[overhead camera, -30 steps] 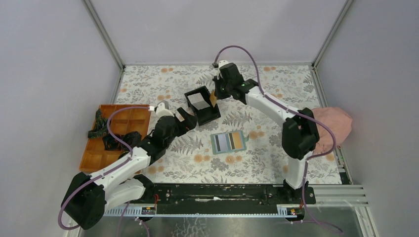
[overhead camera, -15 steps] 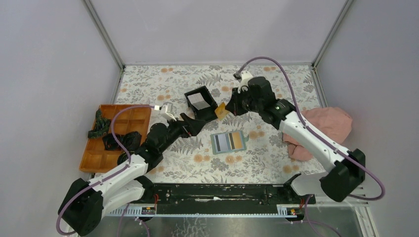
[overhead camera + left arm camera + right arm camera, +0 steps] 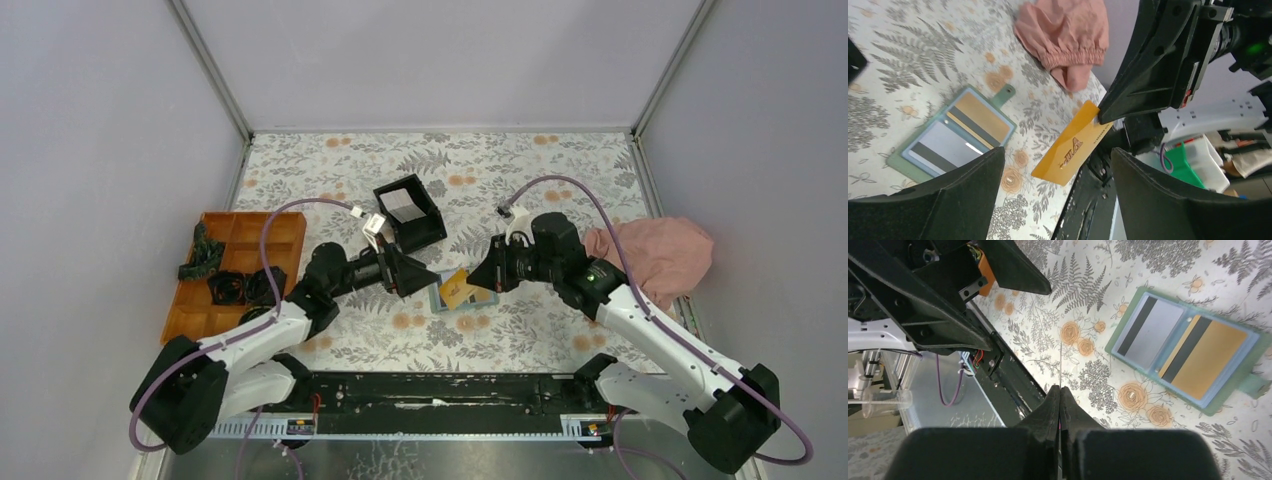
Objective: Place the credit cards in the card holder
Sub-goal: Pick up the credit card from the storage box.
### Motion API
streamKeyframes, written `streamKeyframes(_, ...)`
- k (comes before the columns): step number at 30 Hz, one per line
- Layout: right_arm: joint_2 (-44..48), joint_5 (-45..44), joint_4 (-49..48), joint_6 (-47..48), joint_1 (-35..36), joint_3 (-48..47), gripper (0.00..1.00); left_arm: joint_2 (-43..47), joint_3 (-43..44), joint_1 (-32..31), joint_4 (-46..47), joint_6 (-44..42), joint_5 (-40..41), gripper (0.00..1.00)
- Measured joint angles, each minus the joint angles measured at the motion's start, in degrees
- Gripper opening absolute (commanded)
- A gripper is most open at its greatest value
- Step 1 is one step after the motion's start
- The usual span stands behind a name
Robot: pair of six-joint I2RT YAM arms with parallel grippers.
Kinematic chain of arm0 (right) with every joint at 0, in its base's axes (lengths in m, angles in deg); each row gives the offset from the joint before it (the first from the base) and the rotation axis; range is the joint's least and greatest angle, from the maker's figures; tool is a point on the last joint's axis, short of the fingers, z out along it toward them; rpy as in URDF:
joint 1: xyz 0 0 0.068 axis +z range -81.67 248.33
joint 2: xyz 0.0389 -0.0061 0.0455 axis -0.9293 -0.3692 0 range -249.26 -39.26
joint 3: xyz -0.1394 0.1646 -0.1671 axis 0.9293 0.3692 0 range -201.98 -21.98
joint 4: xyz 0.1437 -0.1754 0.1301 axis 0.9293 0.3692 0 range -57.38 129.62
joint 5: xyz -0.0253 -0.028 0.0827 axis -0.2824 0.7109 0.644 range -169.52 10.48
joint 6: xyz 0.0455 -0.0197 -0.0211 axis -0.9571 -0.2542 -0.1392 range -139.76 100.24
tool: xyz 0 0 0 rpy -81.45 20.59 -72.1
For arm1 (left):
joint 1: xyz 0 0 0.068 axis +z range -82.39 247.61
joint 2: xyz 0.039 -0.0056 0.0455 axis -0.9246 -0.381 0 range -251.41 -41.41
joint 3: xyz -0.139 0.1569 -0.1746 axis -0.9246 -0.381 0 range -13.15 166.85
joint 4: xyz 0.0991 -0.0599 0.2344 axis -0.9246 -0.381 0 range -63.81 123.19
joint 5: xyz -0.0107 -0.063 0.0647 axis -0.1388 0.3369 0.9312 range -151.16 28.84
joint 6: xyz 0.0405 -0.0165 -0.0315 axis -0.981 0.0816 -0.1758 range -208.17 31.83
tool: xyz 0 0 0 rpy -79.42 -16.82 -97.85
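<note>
Swung over from the black box (image 3: 425, 238), the right gripper (image 3: 482, 282) pinches a gold credit card (image 3: 1073, 150) by its edge; the open left gripper (image 3: 422, 278), just beside, could knock it askew.

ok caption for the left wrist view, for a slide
The right pincer holds a gold card by one corner near the open green wallet, pink cloth behind.
</note>
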Motion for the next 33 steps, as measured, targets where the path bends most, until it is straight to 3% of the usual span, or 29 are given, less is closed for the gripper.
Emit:
streamKeyframes(4, 1.9, 2.6, -1.6, -1.9, 0.0, 3.3, 0.0, -4.9, 2.0, -0.4, 0.3, -0.6, -5.9, 0.73)
streamKeyframes(14, 2.8, 7.1, -5.8, -4.5, 0.0, 6.8, 0.0, -10.4, 3.1, -1.5, 1.3, -1.1, -13.6, 0.71)
streamKeyframes(18, 1.5, 8.3, -7.3, -5.3, 0.0, 7.1, 0.0, -11.7, 3.5, -1.6, 2.0, -1.1, -15.8, 0.65)
streamKeyframes(30, -1.6, 11.0, -10.6, -6.8, 0.0, 7.3, 0.0, -15.2, 4.5, -2.2, 4.6, -0.1, -20.2, 0.28)
streamKeyframes(33, -2.2, 11.8, -10.8, -6.9, -0.3, 7.3, 0.0, -15.6, 4.5, -2.2, 5.4, 0.2, -20.6, 0.14)
